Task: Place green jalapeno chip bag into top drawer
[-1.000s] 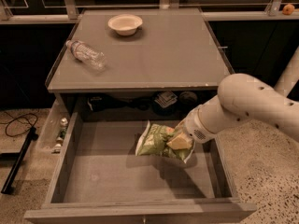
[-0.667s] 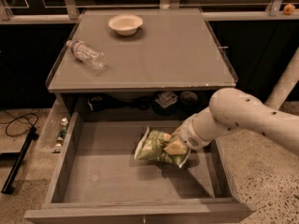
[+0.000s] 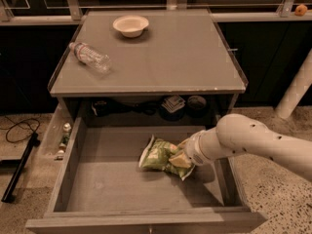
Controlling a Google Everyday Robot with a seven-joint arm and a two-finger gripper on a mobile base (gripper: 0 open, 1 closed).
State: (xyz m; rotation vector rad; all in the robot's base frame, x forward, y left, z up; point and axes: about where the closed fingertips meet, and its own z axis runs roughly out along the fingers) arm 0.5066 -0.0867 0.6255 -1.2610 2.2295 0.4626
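Since the earlier frames the arm [image 3: 246,139] has sunk. Its pale forearm, which sloped down steeply from above the top drawer [image 3: 112,191], now reaches in almost level across the drawer's right wall. The green jalapeno chip bag [image 3: 157,155] has come down with it and sits a little further toward the drawer's left. It now lies inside the drawer on the flat bottom, right of the middle and nearer the back wall than the front.

The claw [image 3: 184,156] is in the drawer too, pushed against the bag's right end and with one tan finger showing in front of it (whether it is gripping the bag or has let go, I cannot tell).

The bag is crinkled and pillow-shaped, with a glossy green skin and a pale edge at its left end. The arm is a smooth, rounded cream tube dotted with small dark holes. The drawer is a wide, shallow box of matt grey wood with low walls, and it is pulled well out.

Above the drawer, the bench [image 3: 170,62] has a flat grey top. A shallow cream bowl [image 3: 130,25] stands at its back. A clear, ribbed plastic bottle [image 3: 90,58] lies on its side over the drawer's left end.
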